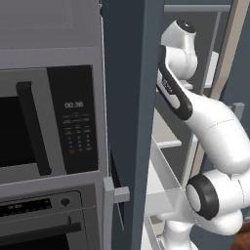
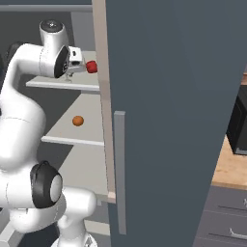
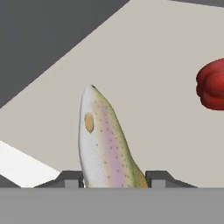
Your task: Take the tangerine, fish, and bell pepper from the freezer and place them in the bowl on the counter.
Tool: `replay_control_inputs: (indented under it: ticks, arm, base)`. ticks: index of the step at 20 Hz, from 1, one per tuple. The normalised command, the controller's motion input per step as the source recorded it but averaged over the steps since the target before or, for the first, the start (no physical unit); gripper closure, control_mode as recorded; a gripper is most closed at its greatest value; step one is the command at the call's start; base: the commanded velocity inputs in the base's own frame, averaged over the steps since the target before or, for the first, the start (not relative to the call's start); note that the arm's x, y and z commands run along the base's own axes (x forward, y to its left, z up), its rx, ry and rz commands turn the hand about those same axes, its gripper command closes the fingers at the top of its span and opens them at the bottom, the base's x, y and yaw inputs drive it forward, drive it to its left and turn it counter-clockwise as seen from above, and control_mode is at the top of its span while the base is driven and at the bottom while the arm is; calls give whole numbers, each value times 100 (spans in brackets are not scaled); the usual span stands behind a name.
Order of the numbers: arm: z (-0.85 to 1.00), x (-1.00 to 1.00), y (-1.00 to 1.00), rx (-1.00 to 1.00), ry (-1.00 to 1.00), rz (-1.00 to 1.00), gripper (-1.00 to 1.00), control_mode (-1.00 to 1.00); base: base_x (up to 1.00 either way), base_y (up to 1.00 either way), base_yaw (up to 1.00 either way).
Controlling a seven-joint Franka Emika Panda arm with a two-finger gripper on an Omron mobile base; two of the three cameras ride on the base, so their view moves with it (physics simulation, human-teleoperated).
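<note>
My claw (image 3: 115, 177) straddles the fish (image 3: 105, 144), its 2 tips apart; I should close squarely, clear of the bell pepper (image 3: 213, 84).

I see the fish (image 3: 105, 144) lying on the freezer (image 2: 173, 96) shelf between my hand's (image 3: 113, 178) fingertips, bell pepper (image 2: 91, 66) beside it, tangerine (image 2: 78, 120) one shelf lower.
</note>
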Motion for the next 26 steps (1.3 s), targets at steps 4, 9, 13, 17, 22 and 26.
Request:
replay_control_inputs:
  ticks: [4, 9, 13, 17, 22, 26]
  arm:
    - [0, -62, -15, 0, -4, -14, 100, -100]
    - [8, -96, -41, 0, 1, -20, 100, -100]
    - [0, -99, -46, 2, 2, -23, 100, -100]
    - [0, -72, -32, 2, 1, -10, 100, -100]
    - [0, -66, -4, 2, 0, -1, 100, -100]
    - [0, -57, 0, 2, 1, -4, 100, -100]
  base:
    - [0, 0, 0]
    - [0, 0, 0]
    - [0, 0, 0]
    - [0, 0, 0]
    - [0, 0, 0]
    - [0, 0, 0]
